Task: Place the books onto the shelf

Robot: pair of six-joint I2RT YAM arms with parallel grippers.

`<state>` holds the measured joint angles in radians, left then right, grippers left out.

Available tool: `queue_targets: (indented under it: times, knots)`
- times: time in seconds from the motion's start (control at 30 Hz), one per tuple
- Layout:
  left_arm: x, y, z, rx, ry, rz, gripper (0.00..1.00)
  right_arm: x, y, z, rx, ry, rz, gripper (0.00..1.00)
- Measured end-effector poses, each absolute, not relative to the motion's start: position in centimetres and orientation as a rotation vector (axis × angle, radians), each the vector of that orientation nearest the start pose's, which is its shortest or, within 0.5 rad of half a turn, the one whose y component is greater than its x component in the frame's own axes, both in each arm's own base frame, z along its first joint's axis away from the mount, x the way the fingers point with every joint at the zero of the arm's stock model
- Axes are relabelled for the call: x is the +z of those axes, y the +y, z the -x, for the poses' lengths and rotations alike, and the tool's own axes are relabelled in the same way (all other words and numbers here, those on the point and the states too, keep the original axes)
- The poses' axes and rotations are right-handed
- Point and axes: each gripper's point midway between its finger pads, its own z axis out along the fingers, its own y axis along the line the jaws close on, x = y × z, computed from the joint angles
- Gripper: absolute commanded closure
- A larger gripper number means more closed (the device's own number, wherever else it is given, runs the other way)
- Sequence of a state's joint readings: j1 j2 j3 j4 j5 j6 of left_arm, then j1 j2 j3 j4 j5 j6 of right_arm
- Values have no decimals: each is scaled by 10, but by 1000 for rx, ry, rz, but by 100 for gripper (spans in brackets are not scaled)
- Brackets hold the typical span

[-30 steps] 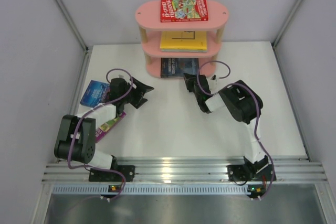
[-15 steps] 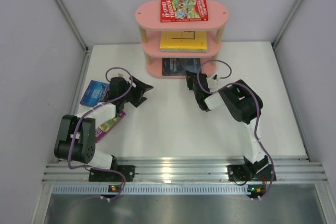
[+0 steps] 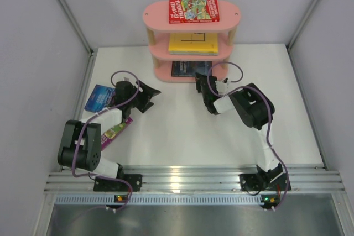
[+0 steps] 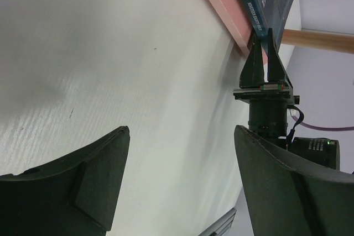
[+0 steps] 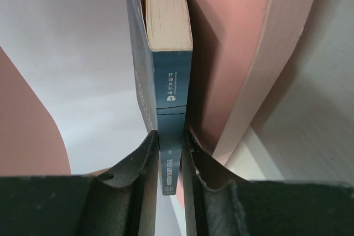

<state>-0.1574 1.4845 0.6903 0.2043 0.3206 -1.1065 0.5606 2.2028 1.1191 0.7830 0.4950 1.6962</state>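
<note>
The right pincer (image 3: 200, 82) is clenched on the spine of the dark navy book (image 3: 189, 68), which sits partly in the bottom tier of the pink shelf (image 3: 157, 17). The left pincer (image 3: 153, 95) hangs released over the bench (image 3: 182, 136), right of the blue book (image 3: 99, 98).

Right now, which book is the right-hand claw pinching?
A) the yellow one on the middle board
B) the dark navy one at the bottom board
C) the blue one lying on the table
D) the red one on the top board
B: the wrist view shows the right gripper clamped on the spine of the navy book, at the bottom board of the shelf.
</note>
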Motion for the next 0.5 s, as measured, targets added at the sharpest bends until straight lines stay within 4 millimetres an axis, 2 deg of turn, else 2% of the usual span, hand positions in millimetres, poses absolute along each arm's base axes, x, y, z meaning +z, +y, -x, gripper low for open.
queue_targets:
  times: [0.23, 0.4, 0.43, 0.5]
  knots:
    - [98, -150, -373, -1029, 2162, 888, 19, 69, 270, -518, 1085, 1464, -1341, 98]
    - [97, -149, -373, -1028, 2163, 891, 19, 68, 270, -519, 1086, 1479, -1328, 79]
    - [97, -149, -373, -1027, 2163, 891, 19, 68, 269, -519, 1087, 1480, -1328, 71]
    - [97, -149, -373, -1027, 2163, 891, 19, 67, 270, -518, 1089, 1496, -1314, 69]
